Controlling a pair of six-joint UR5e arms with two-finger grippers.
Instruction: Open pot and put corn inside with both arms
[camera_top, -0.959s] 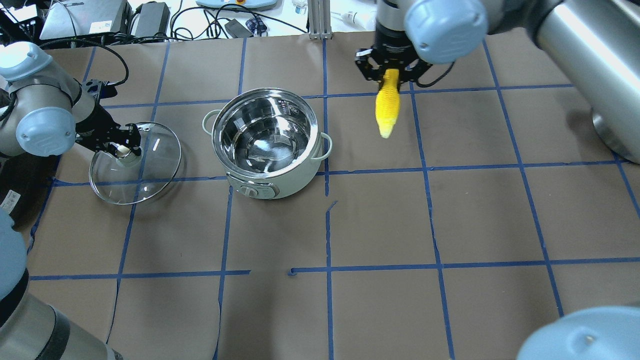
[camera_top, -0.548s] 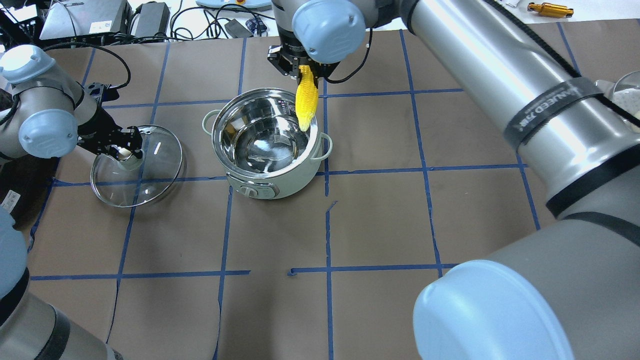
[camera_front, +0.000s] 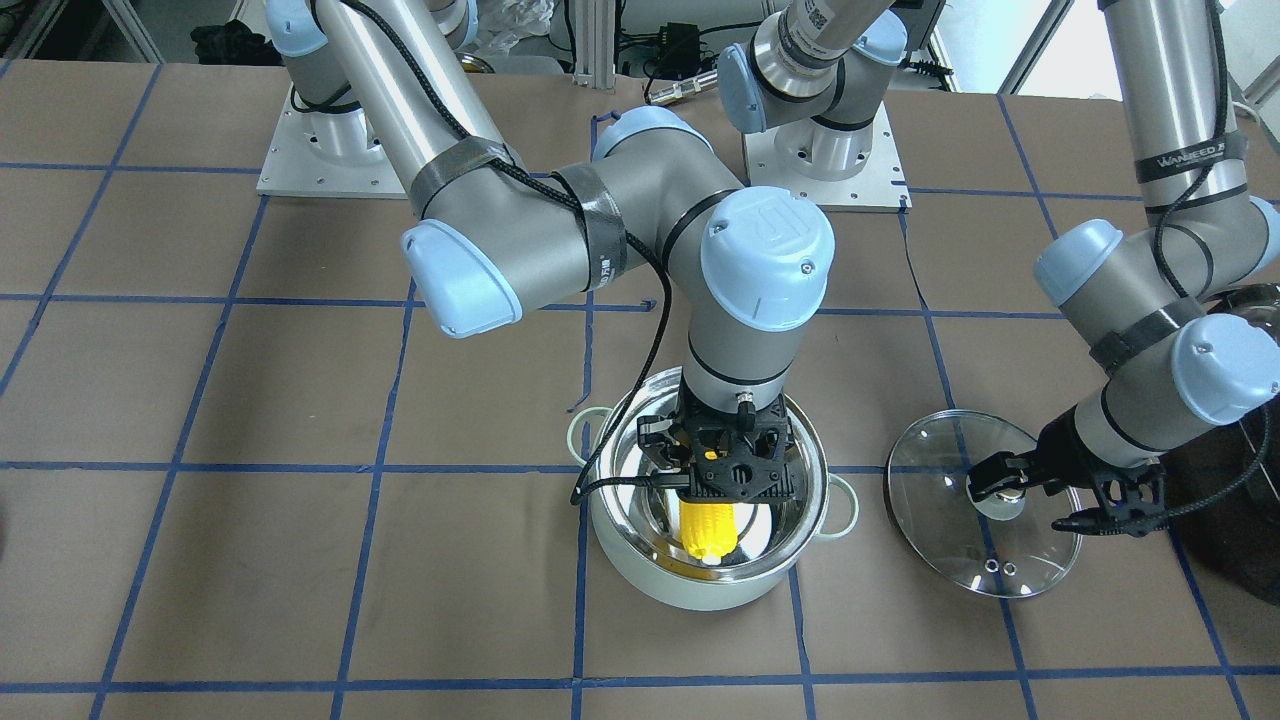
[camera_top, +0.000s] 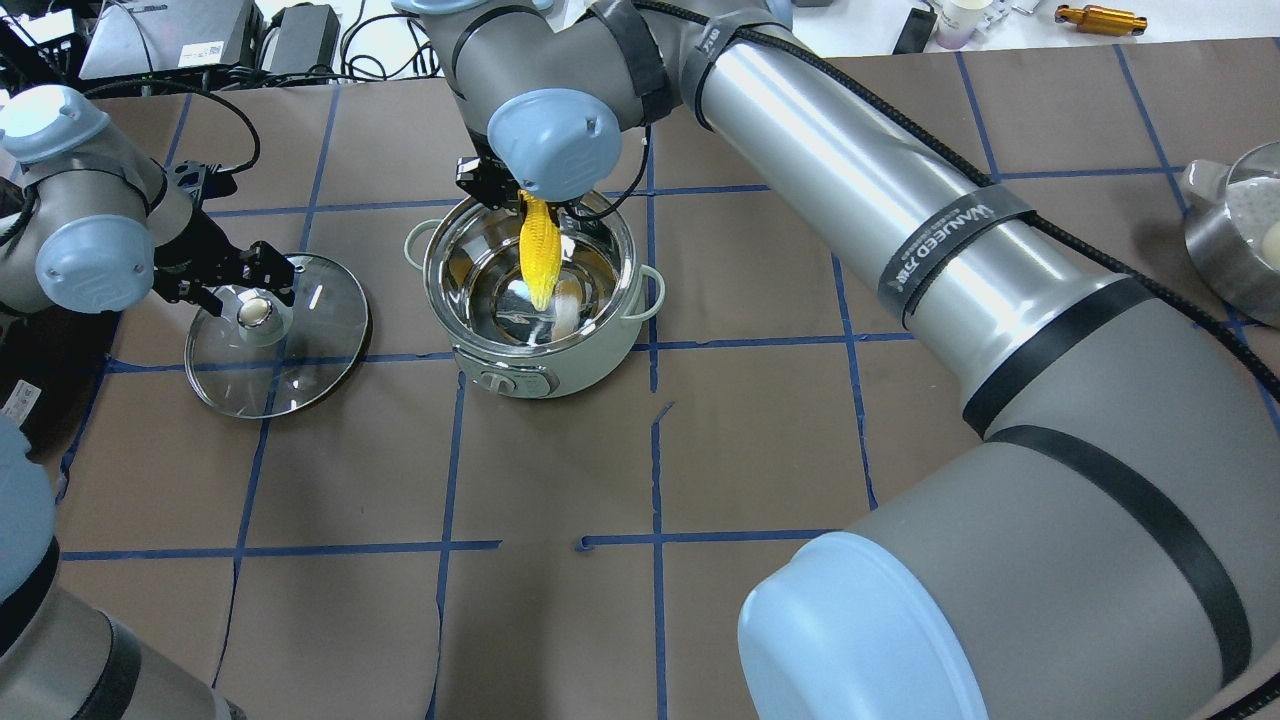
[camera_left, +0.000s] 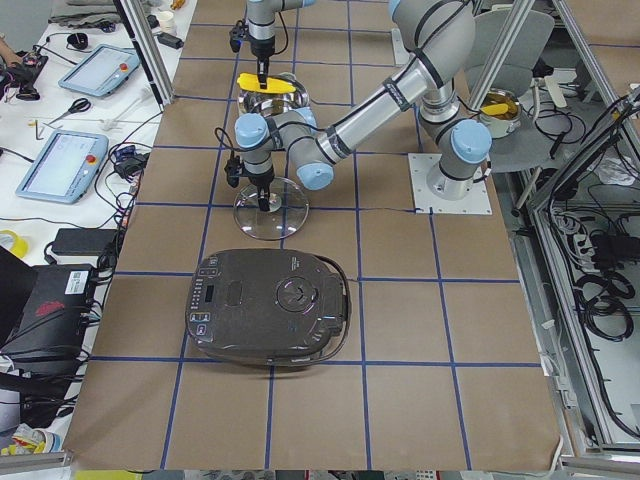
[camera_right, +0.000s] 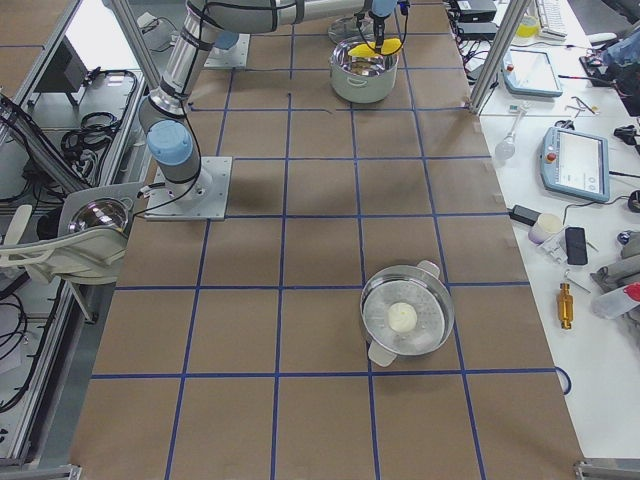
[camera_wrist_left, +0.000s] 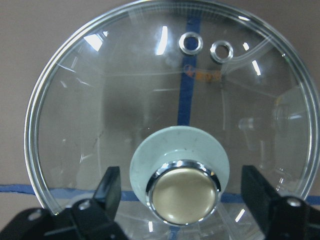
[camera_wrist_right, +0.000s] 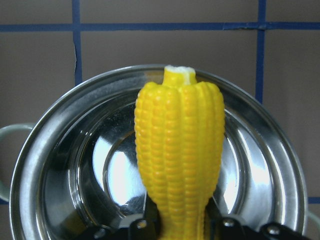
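The pale mint pot (camera_top: 545, 362) stands open, its steel inside bare; it also shows in the front view (camera_front: 700, 592). My right gripper (camera_front: 716, 492) is shut on the yellow corn (camera_top: 538, 256) and holds it tip down over the pot's opening, as the right wrist view shows (camera_wrist_right: 180, 150). The glass lid (camera_top: 300, 365) lies flat on the table to the pot's left. My left gripper (camera_top: 245, 283) is open, its fingers (camera_wrist_left: 107, 187) on either side of the gold knob (camera_wrist_left: 182, 191) without touching it.
My right arm (camera_top: 900, 230) reaches across the table from the right. A steel pot with a white ball (camera_top: 1240, 240) stands at the right edge. A large black appliance (camera_left: 270, 305) sits on my left side, near the lid.
My right gripper has carried the corn leftward from right of the pot to over its opening. My left gripper has opened off the lid's knob; the lid rests on the table.
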